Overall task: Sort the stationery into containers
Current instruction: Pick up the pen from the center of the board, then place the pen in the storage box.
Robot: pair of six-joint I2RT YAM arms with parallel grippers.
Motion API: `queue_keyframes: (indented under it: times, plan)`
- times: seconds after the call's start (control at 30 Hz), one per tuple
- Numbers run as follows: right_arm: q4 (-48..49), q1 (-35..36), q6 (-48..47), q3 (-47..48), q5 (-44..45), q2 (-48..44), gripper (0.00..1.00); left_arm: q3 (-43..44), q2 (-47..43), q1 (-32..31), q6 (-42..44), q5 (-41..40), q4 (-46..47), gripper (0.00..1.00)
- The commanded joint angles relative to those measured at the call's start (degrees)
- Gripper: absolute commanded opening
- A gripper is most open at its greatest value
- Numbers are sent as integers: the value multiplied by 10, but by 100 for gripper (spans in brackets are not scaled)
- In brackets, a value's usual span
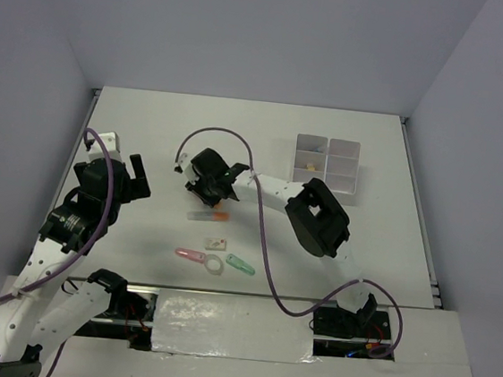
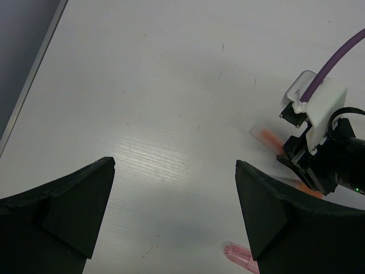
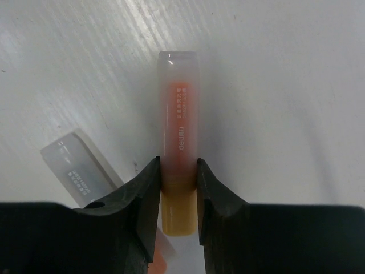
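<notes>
**White desk, pale walls: right gripper pinched on an orange highlighter**

Pale grey walls box in the white desk [image 1: 150, 124]. Near its middle the right gripper [image 3: 178, 171] points down. Its 2 black fingers [image 3: 142, 194] press against either side of an orange highlighter [image 3: 178, 108], gripping it low on the barrel, with the clear cap end sticking out beyond the tips. Just left of it in the wrist view lies a frosted grey tube [image 3: 77, 165], apart from the fingers.

Closer to the arm bases, 4 small pieces sit in a loose cluster: a white eraser [image 1: 216, 242], a pink piece [image 1: 189, 254], a clear ring [image 1: 214, 264] right against the pink one, and a green piece [image 1: 241, 264]. Well off to the far right stand the containers [image 1: 359, 168], a white grid with something small and yellowish in 1 compartment. Over on the left side, the left gripper [image 2: 175, 165] hangs wide open above the desk, holding nothing.
</notes>
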Motion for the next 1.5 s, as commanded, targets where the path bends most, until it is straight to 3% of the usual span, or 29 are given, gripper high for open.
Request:
queue_keyframes:
  times: [0.0,0.37,0.53,0.7,0.77,0.83,0.9,1.0,1.1,1.17,1.27,1.47]
  plan:
    - [0,-10,0,-12,7,-10,0,4,-6,3,11,1,18,99]
    - [36,-11,-22,-90,55,-168,0,6,-6,4,15,39,32,99]
    - [26,-50,35,-139,84,-252,0,4,-9,3,20,66,39,99]
    - [117,-126,42,-282,-63,-381,0,-1,-12,4,27,90,47,99]
    - [158,-141,27,-335,-72,-447,0,-2,-8,4,31,112,52,99]
    - [163,-160,34,-352,-24,-488,0,-3,-7,4,32,122,54,99]
    - [149,-204,42,-355,-93,-510,0,-3,-9,4,32,128,56,99]
    - [123,-206,4,-361,-198,-543,0,-1,-16,4,17,176,74,99]
    - [90,-187,-27,-366,-260,-556,2,-2,-18,4,-29,294,126,99]
    - [95,-166,-33,-370,-261,-560,2,-6,-10,4,-65,394,168,99]
    - [140,-133,-9,-381,-266,-568,2,-45,7,4,-179,514,332,99]
    - [195,-68,19,-391,-232,-583,2,-82,55,4,-284,587,474,99]
